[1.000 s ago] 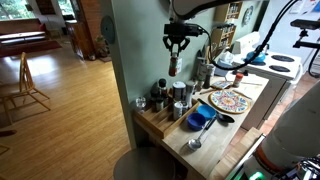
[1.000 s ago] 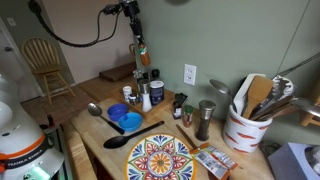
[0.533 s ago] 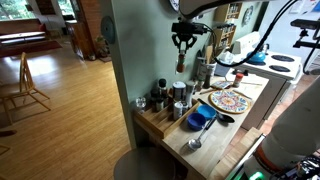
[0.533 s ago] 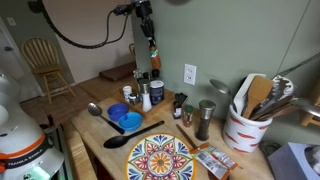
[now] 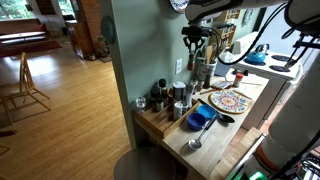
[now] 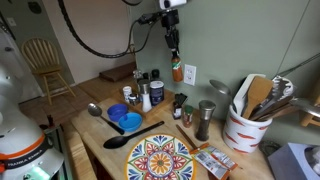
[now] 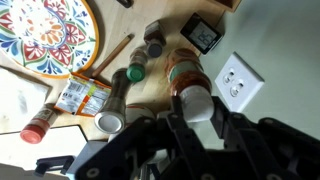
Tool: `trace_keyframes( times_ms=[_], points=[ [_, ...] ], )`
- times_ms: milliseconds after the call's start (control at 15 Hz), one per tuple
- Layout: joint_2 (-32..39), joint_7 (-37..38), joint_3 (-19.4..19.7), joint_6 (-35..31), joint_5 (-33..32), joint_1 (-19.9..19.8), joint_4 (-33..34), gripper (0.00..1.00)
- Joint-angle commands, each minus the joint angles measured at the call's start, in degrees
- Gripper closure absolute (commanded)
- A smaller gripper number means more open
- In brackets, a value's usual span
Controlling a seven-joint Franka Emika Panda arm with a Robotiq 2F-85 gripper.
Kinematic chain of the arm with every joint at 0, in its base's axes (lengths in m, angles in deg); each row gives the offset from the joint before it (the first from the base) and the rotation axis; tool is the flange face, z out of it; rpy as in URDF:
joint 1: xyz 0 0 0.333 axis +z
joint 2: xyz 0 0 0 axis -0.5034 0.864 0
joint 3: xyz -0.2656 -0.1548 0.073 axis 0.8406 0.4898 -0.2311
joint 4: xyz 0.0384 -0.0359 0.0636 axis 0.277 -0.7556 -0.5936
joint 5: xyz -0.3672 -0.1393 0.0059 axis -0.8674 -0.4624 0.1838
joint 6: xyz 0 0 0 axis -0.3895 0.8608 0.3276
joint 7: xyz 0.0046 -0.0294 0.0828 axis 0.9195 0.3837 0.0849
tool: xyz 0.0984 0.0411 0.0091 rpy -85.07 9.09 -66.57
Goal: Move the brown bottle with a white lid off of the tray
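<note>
Gripper [image 6: 175,60] is clamped on the brown bottle with a white lid [image 6: 177,72]. The fingers pinch it at the lid end and the bottle hangs below them.

- **Bottle position:** it is in the air, just beside the white wall outlet [image 6: 188,74] in an exterior view. It is above the counter and touching nothing but the gripper.
- **Wrist view:** the white lid sits between the two dark fingers [image 7: 172,128], with the outlet [image 7: 236,80] just to one side.
- **Tray:** the light wooden rectangular tray [image 5: 148,124] is close to the outlet and below it, against the wall. Several small jars [image 5: 160,96] stand on it. The bottle [image 5: 198,68] is not over the tray.
- **Plate:** the round colourful patterned plate [image 6: 160,160] lies on the counter, away from the outlet toward the front edge.
- **Bowl:** the blue bowl [image 6: 128,121] is between the plate and the tray end.
- **Below the bottle in wrist view:** a green-capped small jar [image 7: 135,72] and a flat printed packet [image 7: 80,97].

**Writing:** the packet has print and the bottle has a label band, but both are too small to read. No brand is legible.
</note>
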Motion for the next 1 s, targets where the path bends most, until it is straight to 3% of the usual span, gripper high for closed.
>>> trace_keyframes(
  times_ms=[0,333,933],
  points=[
    [3.3,-0.9,1.6,-5.0,0.3,-0.3,0.1,0.92],
    [7.1,-0.8,4.1,-12.6,1.4,-1.1,-2.2,0.92],
    [12.6,-3.4,6.3,-16.7,6.3,-2.2,-3.9,0.92]
  ],
)
